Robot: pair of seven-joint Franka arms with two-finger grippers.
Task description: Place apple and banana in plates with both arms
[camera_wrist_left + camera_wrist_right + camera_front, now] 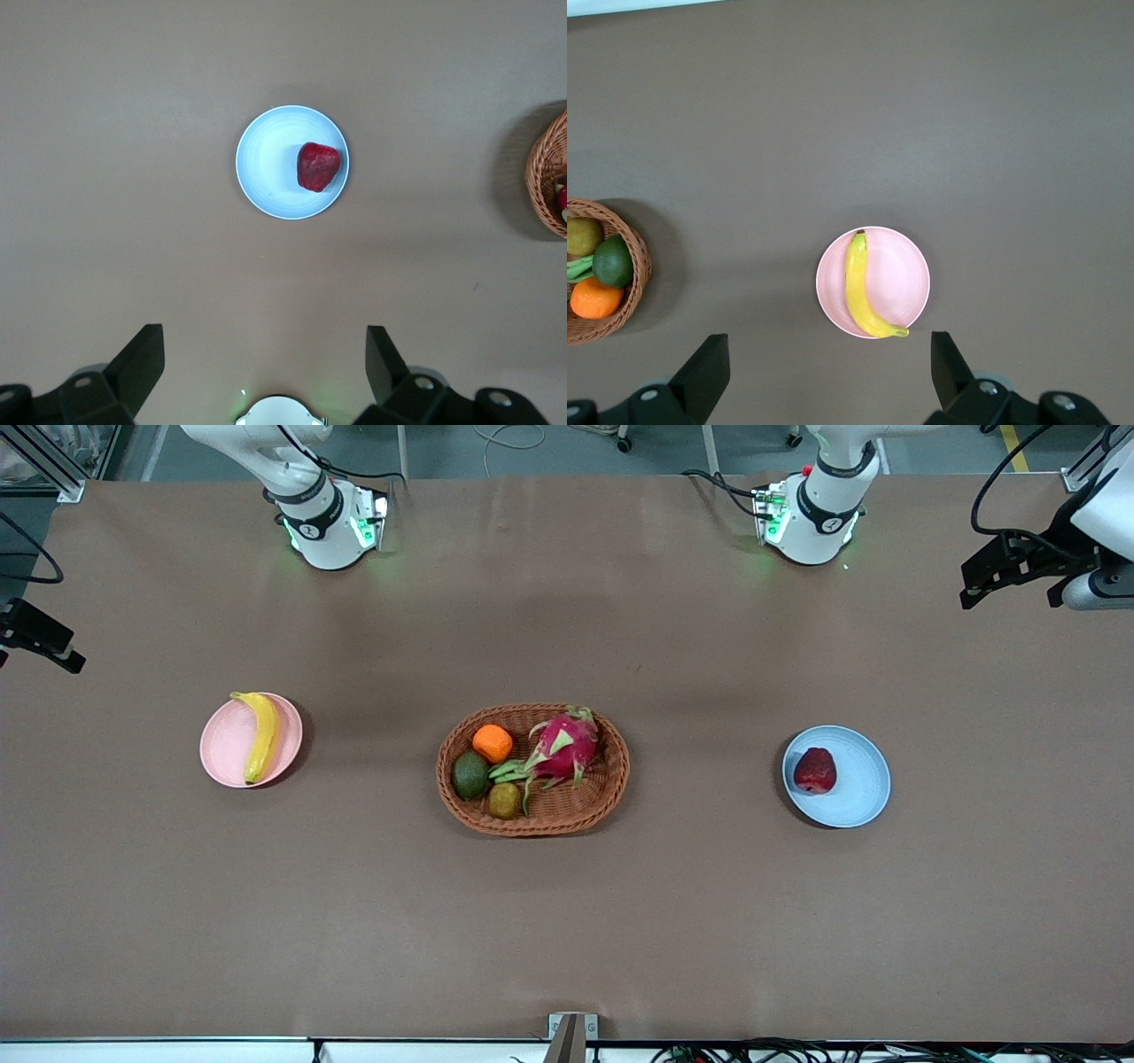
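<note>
robot lab (paper-covered bench [567, 921])

Oval brown woven wicker basket [532, 770]: stands at the middle of the counter [567, 921], a plain brown matte surface.

Contents of the basket:
- Round orange citrus fruit [492, 743], toward the robots' side of the basket.
- Dark green oval avocado [470, 775], just beside the orange, nearer the front camera.
- Brownish-green round fruit [505, 800], nearest the front camera, close by the avocado.
- Large pink dragon fruit with green scales [562, 749], filling the half toward the left arm's end.
</note>
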